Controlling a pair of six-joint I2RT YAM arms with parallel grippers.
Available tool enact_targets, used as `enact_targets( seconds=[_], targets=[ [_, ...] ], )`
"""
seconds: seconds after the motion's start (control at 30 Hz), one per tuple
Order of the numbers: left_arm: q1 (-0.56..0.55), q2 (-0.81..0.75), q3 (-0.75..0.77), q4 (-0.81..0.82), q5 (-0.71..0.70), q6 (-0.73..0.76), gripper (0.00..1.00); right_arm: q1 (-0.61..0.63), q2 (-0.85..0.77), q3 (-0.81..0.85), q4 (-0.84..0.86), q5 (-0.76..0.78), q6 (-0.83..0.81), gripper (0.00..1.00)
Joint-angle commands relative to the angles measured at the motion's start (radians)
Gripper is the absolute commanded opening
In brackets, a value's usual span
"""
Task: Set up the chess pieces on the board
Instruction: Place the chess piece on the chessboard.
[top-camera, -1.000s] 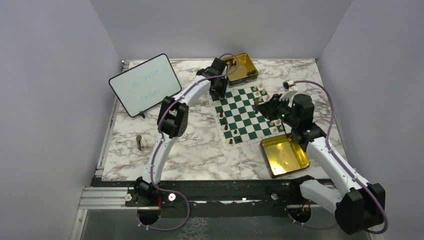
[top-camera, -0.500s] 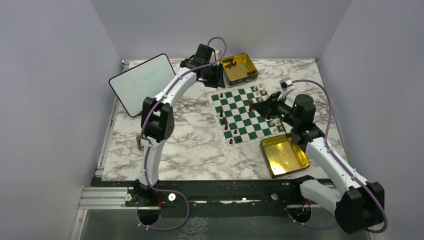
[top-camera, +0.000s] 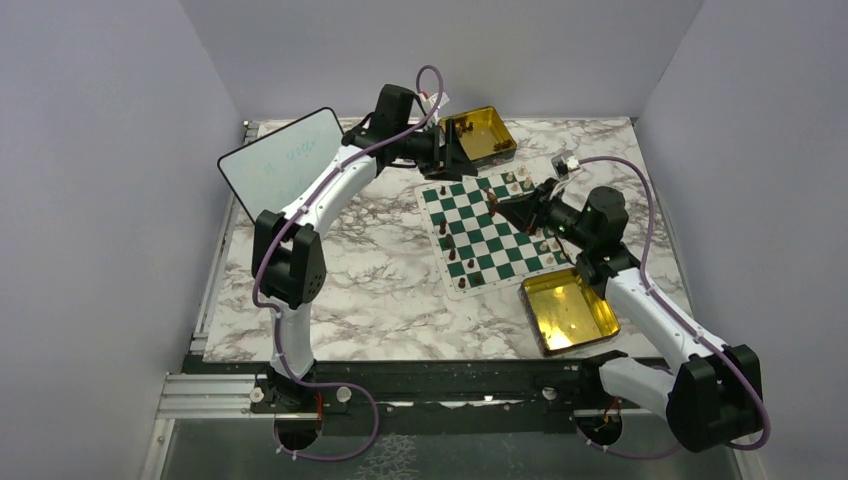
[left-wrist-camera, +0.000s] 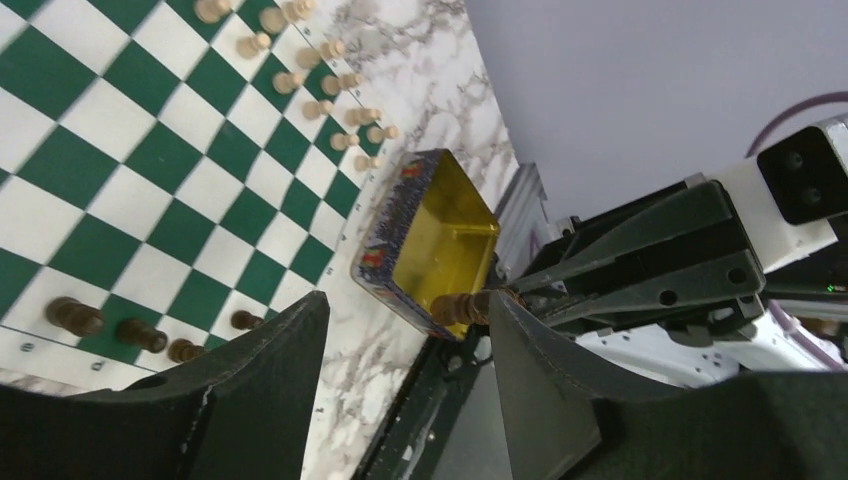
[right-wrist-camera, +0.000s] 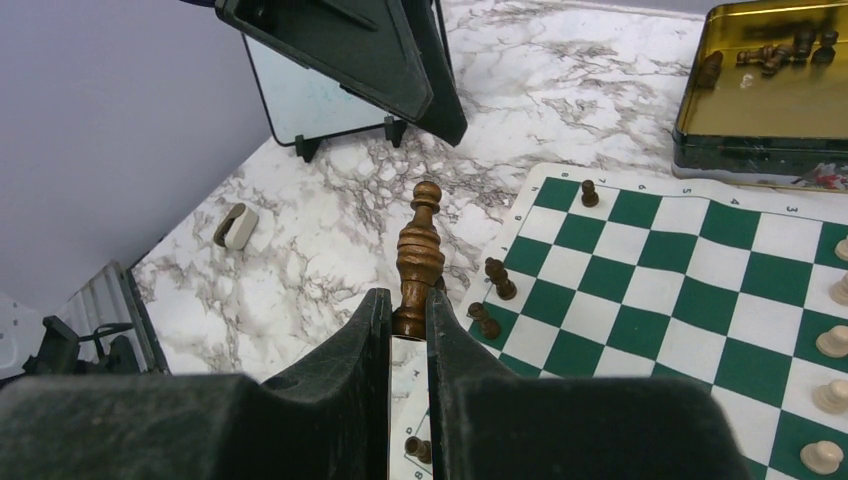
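The green and white board (top-camera: 490, 232) lies mid-table. Cream chess pieces (top-camera: 517, 182) line its right side, also in the left wrist view as cream pieces (left-wrist-camera: 340, 110). Dark chess pieces (top-camera: 449, 240) stand along its left side. My right gripper (top-camera: 503, 203) hovers over the board's far part, shut (right-wrist-camera: 407, 300) on the base of a tall dark brown piece (right-wrist-camera: 420, 255), held upright. My left gripper (top-camera: 452, 150) hangs by the far gold tin (top-camera: 484, 135), jaws open (left-wrist-camera: 408, 300) with nothing between them. More dark pieces (right-wrist-camera: 775, 55) lie in that tin (right-wrist-camera: 780, 110).
A second gold tin (top-camera: 568, 310) sits at the board's near right corner. A whiteboard (top-camera: 285, 165) stands at the far left on small feet. A small beige object (right-wrist-camera: 235, 225) lies on the marble left of the board.
My left arm rose off the board's far left corner and swung back toward the far tin, its jaws widening. My right gripper carried the dark piece leftward over the board.
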Motion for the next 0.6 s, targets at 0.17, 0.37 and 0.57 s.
enact_targets(
  seconds=[0.17, 0.37, 0.57],
  targets=[
    [-0.034, -0.070, -0.132, 0.209, 0.158, -0.186, 0.60, -0.005, 0.017, -0.021, 0.105, -0.070, 0.000, 0.01],
    [-0.048, -0.075, -0.210, 0.373, 0.202, -0.316, 0.55, -0.005, 0.026, -0.017, 0.105, -0.076, 0.000, 0.01],
    [-0.050, -0.084, -0.261, 0.478, 0.220, -0.396, 0.48, -0.005, 0.029, -0.013, 0.101, -0.074, 0.000, 0.01]
  ],
)
